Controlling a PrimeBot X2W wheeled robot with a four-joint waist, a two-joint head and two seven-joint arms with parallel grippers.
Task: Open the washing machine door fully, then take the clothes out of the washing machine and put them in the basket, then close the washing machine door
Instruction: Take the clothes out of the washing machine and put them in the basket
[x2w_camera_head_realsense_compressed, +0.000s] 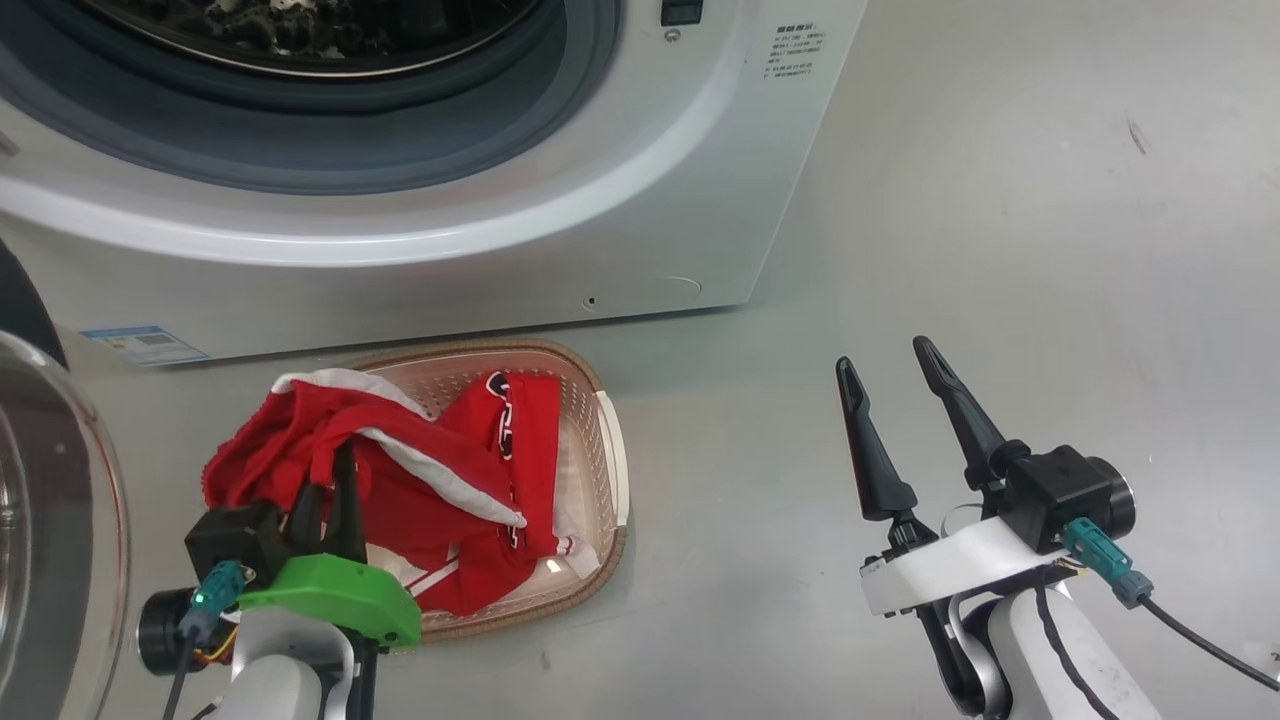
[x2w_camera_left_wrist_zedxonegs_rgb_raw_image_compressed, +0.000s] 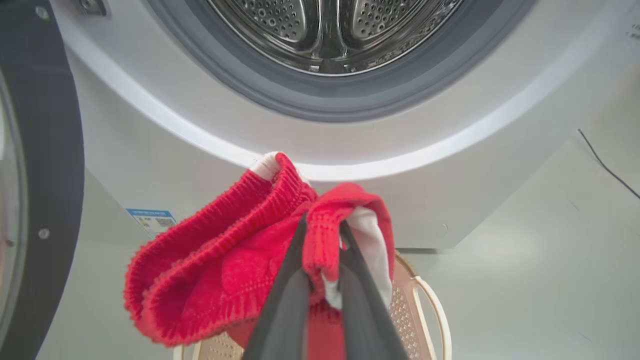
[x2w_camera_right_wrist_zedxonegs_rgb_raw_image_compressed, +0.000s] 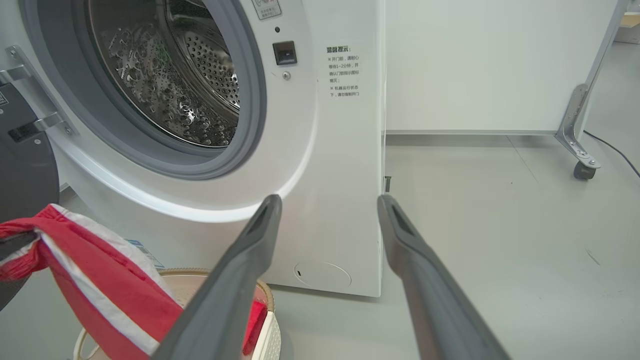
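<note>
the left end effector (x2w_camera_left_wrist_zedxonegs_rgb_raw_image_compressed: 324, 232) was pinched shut on a red fold of the clothes (x2w_camera_head_realsense_compressed: 400, 470), holding them over the basket (x2w_camera_head_realsense_compressed: 612, 440) in front of the washing machine (x2w_camera_head_realsense_compressed: 400, 290), likely for release. the right end effector (x2w_camera_head_realsense_compressed: 882, 358) stood wide, empty. the washing machine door (x2w_camera_left_wrist_zedxonegs_rgb_raw_image_compressed: 45, 150) hung open; the drum seemed empty, though part lay hidden.

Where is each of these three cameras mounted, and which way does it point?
Head view: on the head, looking down at the basket and washer front; left jaws shut on clothes, right jaws open.
Left wrist view: on the left wrist, looking along the left fingers at the gripped clothes and the drum.
Right wrist view: on the right wrist, facing the washer past the spread right fingers.
All three share washer, clothes and basket.
</note>
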